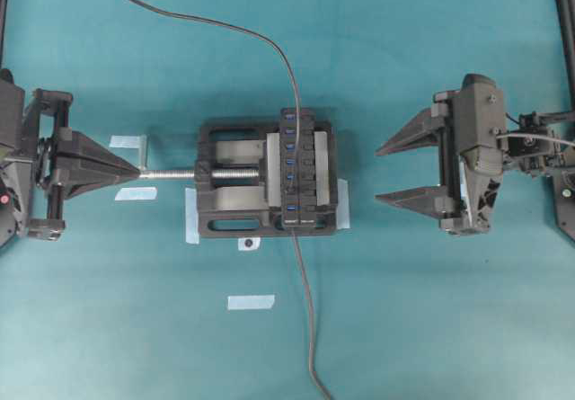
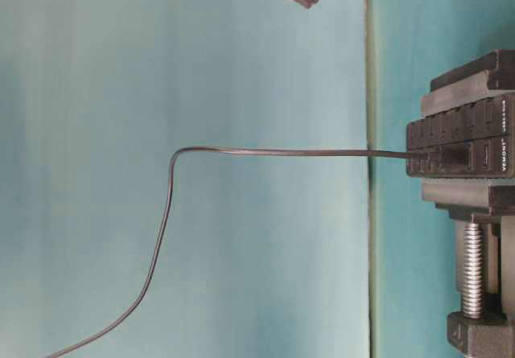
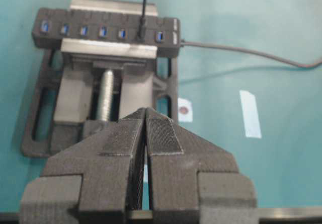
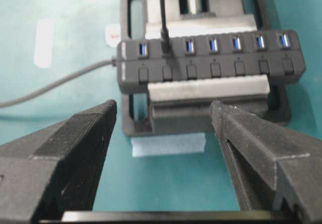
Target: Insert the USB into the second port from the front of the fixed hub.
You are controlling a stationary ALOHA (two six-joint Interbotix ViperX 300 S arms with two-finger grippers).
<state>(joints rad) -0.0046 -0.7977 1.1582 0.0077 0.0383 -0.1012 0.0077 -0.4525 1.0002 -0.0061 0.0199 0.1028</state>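
The fixed hub (image 1: pixel 307 162) is a narrow black bar with blue slots, clamped in a vise. The USB (image 3: pixel 142 30) stands plugged into the second slot from the hub's front end, where the hub's own lead comes out. The right wrist view shows the USB (image 4: pixel 165 35) seated between two blue slots of the hub (image 4: pixel 226 68). Its thin dark cable (image 1: pixel 269 45) runs off over the back of the table. My left gripper (image 1: pixel 139 173) is shut and empty, left of the vise. My right gripper (image 1: pixel 377 175) is open and empty, right of the hub.
A black bench vise (image 1: pixel 225 180) is taped to the teal table, its silver screw (image 1: pixel 171 173) pointing at my left gripper. The hub's own lead (image 1: pixel 310 328) trails toward the front edge. Pale tape strips (image 1: pixel 250 302) lie on the table.
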